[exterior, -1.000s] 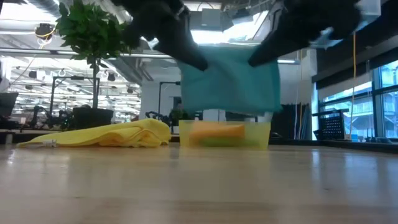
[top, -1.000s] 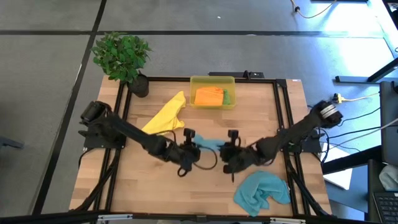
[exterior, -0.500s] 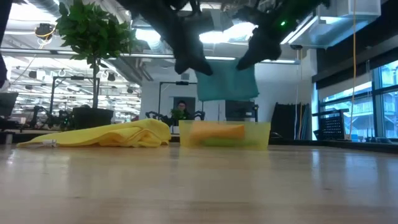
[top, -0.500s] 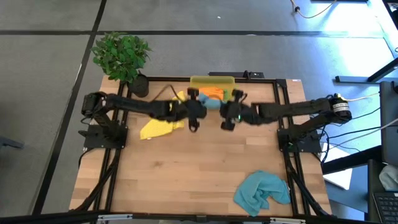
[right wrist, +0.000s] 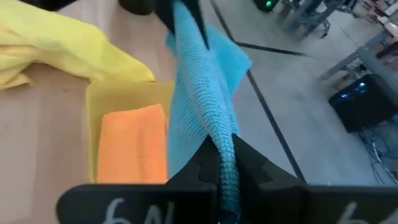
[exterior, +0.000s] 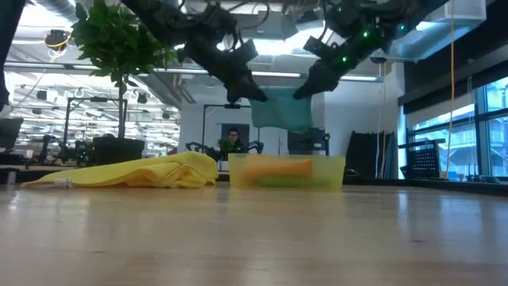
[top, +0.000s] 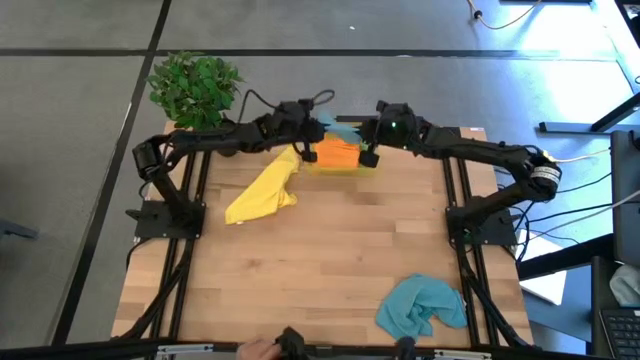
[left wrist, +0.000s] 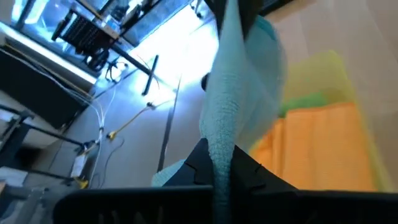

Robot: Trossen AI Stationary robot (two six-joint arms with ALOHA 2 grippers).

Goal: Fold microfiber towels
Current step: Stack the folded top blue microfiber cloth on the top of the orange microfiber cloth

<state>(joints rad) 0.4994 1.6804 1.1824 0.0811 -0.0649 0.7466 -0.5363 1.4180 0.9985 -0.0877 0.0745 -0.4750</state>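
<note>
Both end effectors, left (top: 307,125) and right (top: 368,130), are clamped on a folded teal-blue microfiber towel (exterior: 284,110) stretched left-right, hanging directly above the far translucent yellow plastic bin (exterior: 287,172).

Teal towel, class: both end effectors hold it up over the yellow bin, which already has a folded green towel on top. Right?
Not quite. The towel on top in the yellow bin is orange, as the high view shows; green only peeks out beside it. The left end effector and right end effector do hold the teal towel above it.
</note>
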